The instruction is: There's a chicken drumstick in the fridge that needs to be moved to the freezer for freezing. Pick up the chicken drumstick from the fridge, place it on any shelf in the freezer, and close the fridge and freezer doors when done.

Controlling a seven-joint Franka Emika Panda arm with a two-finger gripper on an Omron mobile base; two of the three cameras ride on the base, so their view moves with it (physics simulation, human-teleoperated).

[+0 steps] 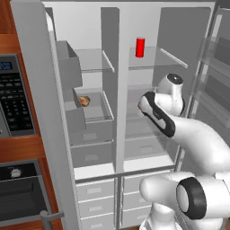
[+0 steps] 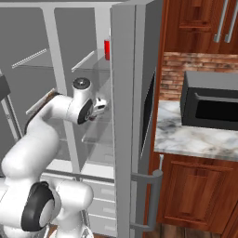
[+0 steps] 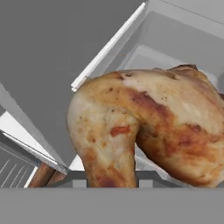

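The chicken drumstick (image 3: 148, 127) is a lumpy golden-brown piece, very close in the hand view, and its narrow end runs down between the tips of my gripper (image 3: 111, 179), which is shut on it. I cannot tell whether it still rests on the glass. My arm reaches into the fridge (image 1: 152, 90), the right-hand section, and the gripper (image 2: 103, 103) sits over a glass shelf there. The freezer (image 1: 92, 117) is the left-hand section, with a clear shelf (image 1: 92, 60) and grey drawers. The plain freezer door (image 1: 40, 112) and the fridge door (image 2: 125, 116) with its dark panel both stand open.
A red can (image 1: 140, 47) stands on the fridge's upper shelf. A small orange-brown food lump (image 1: 84, 100) lies in a grey tray in the freezer. A microwave (image 2: 209, 104) sits on the marble counter (image 2: 186, 139) to the right. An oven control panel (image 1: 13, 94) is at the left.
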